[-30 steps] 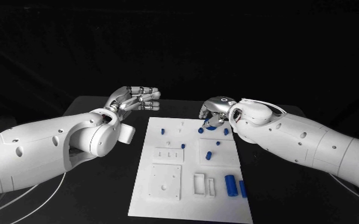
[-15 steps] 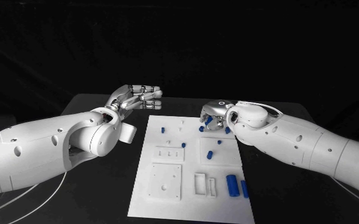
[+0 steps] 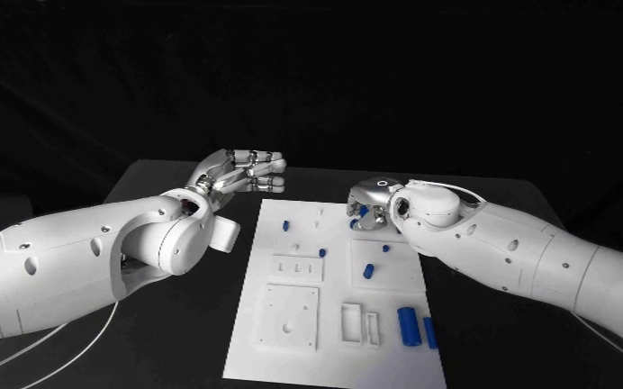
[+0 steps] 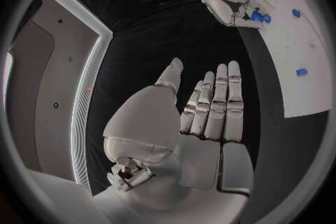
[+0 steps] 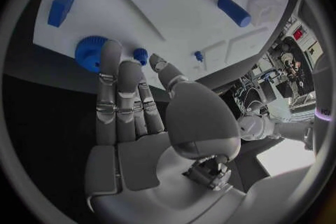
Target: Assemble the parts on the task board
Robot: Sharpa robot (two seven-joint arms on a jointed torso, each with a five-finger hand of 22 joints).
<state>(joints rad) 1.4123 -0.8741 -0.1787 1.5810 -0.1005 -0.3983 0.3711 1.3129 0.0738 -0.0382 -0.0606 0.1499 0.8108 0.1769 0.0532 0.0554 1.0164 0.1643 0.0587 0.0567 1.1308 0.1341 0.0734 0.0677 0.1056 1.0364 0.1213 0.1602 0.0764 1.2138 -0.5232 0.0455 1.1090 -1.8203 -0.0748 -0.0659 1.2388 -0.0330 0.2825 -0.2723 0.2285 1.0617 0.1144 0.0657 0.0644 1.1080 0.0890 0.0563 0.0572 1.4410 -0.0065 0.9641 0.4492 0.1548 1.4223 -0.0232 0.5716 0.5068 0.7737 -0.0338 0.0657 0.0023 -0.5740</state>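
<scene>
Right hand (image 3: 373,209) hovers fingers apart, holding nothing, at the task board's (image 3: 335,353) far right edge — the blue gear (image 5: 91,52) lies just past my fingertips (image 5: 110,50); left hand (image 3: 240,171) open, farther off

The right hand (image 3: 369,206) is now lower than a moment ago, still in plain view to the left of its own big white wrist. It sits at the far edge of the task board (image 3: 335,353), at about 1 o'clock from the board's middle. Its fingers (image 5: 110,59) now rest by a blue gear part (image 5: 89,52), which peeked out beside the hand before.
</scene>
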